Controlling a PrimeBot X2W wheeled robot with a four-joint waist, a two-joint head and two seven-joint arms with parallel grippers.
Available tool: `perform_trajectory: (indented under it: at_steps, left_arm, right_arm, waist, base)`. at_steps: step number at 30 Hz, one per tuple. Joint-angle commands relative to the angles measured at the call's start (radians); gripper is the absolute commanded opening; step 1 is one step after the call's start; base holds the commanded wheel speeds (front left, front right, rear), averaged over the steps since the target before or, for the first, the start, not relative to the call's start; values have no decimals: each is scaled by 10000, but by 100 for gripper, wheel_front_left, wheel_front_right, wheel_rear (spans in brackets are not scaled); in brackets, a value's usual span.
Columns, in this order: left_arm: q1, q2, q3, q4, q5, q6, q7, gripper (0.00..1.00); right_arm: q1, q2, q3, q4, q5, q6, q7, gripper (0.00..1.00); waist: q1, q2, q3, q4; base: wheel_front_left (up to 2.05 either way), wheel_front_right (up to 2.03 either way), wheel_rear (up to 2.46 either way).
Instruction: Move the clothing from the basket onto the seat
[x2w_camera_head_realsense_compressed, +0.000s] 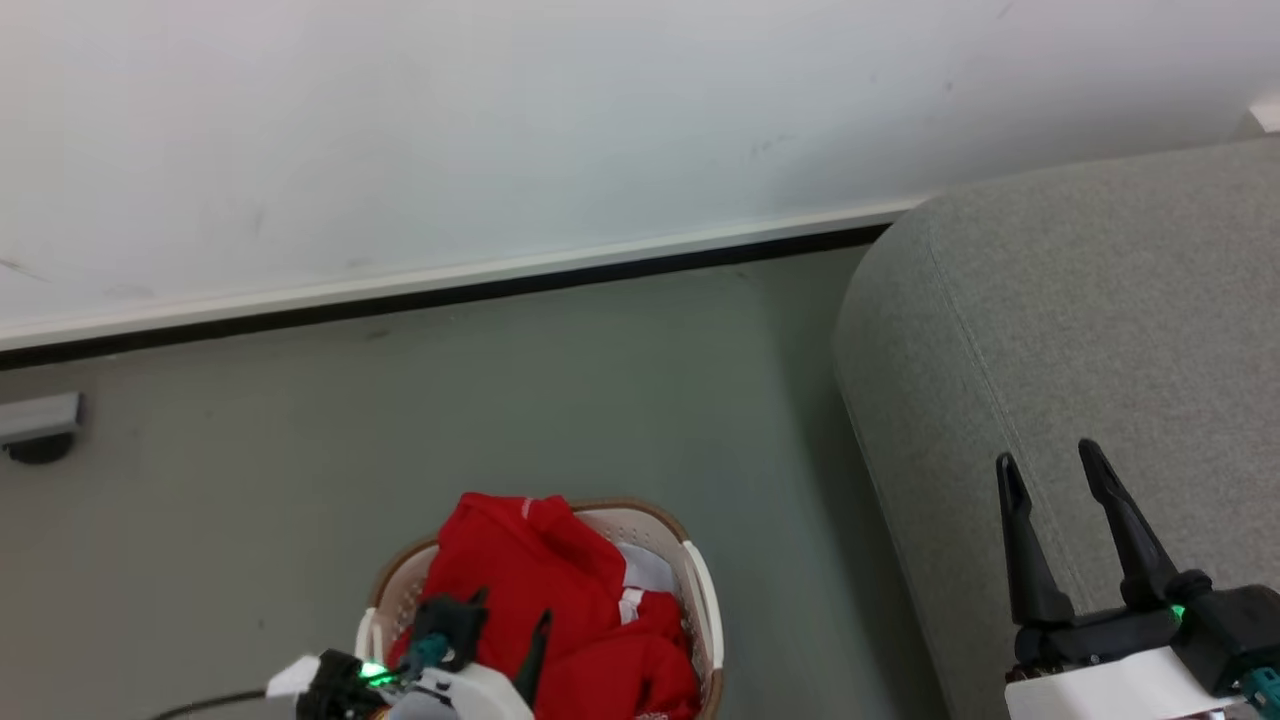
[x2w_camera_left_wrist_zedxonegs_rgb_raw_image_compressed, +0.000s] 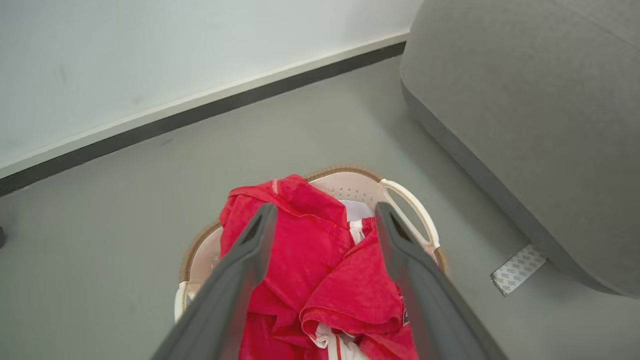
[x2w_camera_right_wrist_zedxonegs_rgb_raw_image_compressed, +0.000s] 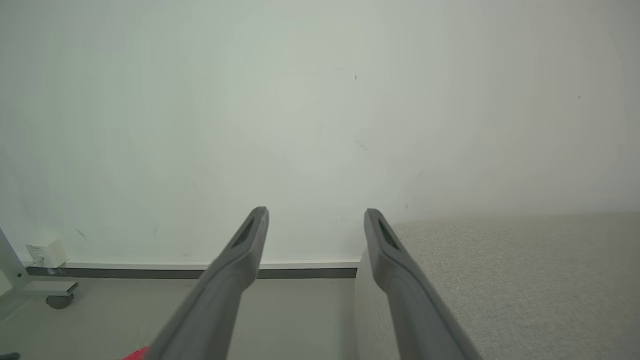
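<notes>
Head view puts the basket (x2w_camera_head_realsense_compressed: 703, 590) on the smooth grey floor (x2w_camera_head_realsense_compressed: 560, 400), well apart from the wall's dark skirting strip (x2w_camera_head_realsense_compressed: 600, 275) and with a bare lane of floor between it and the rounded end of the seat (x2w_camera_head_realsense_compressed: 1080, 320). The clothing (x2w_camera_head_realsense_compressed: 540, 570) is heaped inside the basket, bright red soft fabric with white trim, humped above the brown rim on the far side. The basket's white plastic wall is perforated, and a white loop handle faces the seat. The left end effector (x2w_camera_head_realsense_compressed: 508, 615) hangs over the heap, released, fingers spread wide and gripping nothing; the left wrist view frames red folds between them, though whether a fingertip brushes the fabric is hard to judge. The right end effector (x2w_camera_head_realsense_compressed: 1048, 460) is likewise released and empty, poised above the seat near its stitched seam. The seat is coarse light grey upholstery with a bulging, curved edge; a pale patterned pad (x2w_camera_left_wrist_zedxonegs_rgb_raw_image_compressed: 517, 270) lies under its corner.
</notes>
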Motion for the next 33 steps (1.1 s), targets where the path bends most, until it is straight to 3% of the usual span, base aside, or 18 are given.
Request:
perform_trajectory:
  at_steps: [1, 9, 14, 21, 33]
  left_arm:
    - [-334, 67, -109, 343, 243, -10, 174, 100]
    - [-2054, 357, -1113, 3136, 1222, -72, 2142, 100]
    - [-2754, 478, -1512, 4094, 1601, 75, 3040, 100]
    - [-3384, 681, -1794, 4638, 1802, 379, 3052, 100]
    - [-4338, 655, -2252, 4990, 1881, 152, 2810, 100]
  right_arm:
    - [-212, -1, 38, -112, 42, -21, 7, 100]
    - [-943, 105, 180, -627, 297, -21, 7, 100]
    - [-1243, 164, 216, -835, 364, -21, 7, 100]
    - [-1675, 234, 295, -1231, 496, -21, 7, 100]
    - [-2172, 282, 363, -1603, 711, -21, 7, 100]
  waist:
    - [-1, 0, 567, -405]
    - [-1, 0, 1777, -991]
    - [-1, 0, 2443, -1203]
    - [-1, 0, 3318, -1488]
    - [-1, 0, 4609, -1684]
  base:
    - [0, 0, 0]
    - [0, 0, 0]
    - [0, 0, 0]
    - [0, 0, 0]
    - [0, 0, 0]
